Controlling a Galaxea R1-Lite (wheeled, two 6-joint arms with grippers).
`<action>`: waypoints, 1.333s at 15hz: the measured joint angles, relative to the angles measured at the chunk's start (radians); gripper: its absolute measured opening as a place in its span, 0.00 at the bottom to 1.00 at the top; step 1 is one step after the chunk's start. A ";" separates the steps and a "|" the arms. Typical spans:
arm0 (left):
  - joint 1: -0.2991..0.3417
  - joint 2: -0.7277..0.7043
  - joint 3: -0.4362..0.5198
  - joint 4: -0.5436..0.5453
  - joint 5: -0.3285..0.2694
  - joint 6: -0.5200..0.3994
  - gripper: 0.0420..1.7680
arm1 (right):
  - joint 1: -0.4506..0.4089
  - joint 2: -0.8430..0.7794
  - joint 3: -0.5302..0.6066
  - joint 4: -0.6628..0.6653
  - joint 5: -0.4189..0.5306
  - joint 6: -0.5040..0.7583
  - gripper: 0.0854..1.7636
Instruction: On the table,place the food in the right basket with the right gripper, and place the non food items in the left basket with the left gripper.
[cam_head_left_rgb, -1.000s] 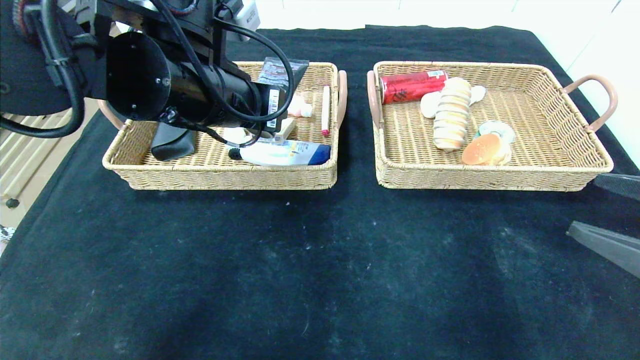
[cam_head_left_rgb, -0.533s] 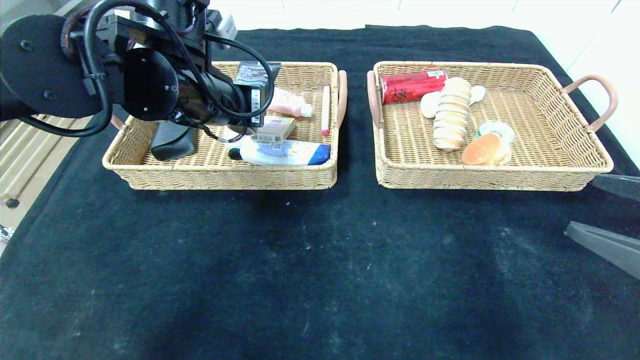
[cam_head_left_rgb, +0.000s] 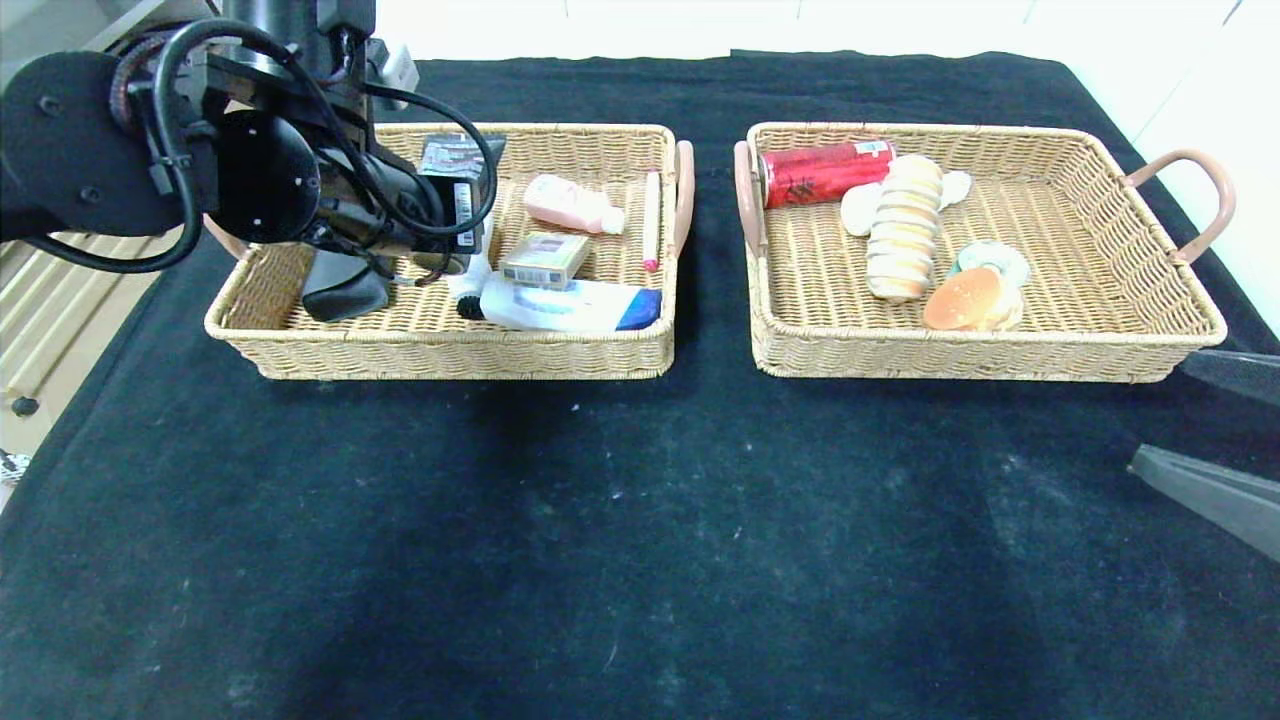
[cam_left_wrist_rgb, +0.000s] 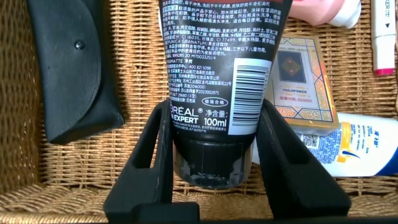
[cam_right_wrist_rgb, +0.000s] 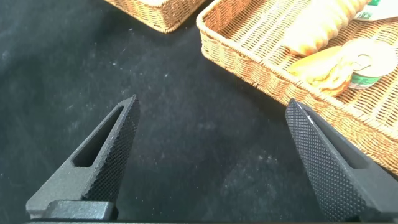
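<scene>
Black cloth covers the table (cam_head_left_rgb: 620, 540), with two wicker baskets side by side. Over the left basket (cam_head_left_rgb: 440, 350) the left gripper (cam_left_wrist_rgb: 214, 171) is clamped on a black L'Oréal tube (cam_left_wrist_rgb: 217, 81), held above the weave. Beneath and beside it lie a black glasses case (cam_left_wrist_rgb: 68, 68), a card box (cam_left_wrist_rgb: 305, 87), a white-and-blue tube (cam_left_wrist_rgb: 364, 149), a pink bottle (cam_head_left_rgb: 572, 203) and a marker (cam_head_left_rgb: 651, 220). Near the right basket (cam_head_left_rgb: 1000, 350), holding a red can (cam_head_left_rgb: 822, 171) and breads (cam_head_left_rgb: 905, 240), the right gripper (cam_right_wrist_rgb: 211, 155) hangs spread wide, holding nothing.
</scene>
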 joint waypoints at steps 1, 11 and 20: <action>0.001 0.003 0.000 -0.001 0.000 -0.002 0.50 | 0.000 0.000 0.000 0.000 0.000 0.000 0.97; 0.003 -0.005 0.015 0.006 0.002 -0.004 0.84 | 0.008 0.000 0.002 0.000 -0.003 0.000 0.97; 0.000 -0.184 0.245 0.005 -0.004 0.020 0.93 | 0.038 0.022 0.009 0.000 -0.015 -0.003 0.97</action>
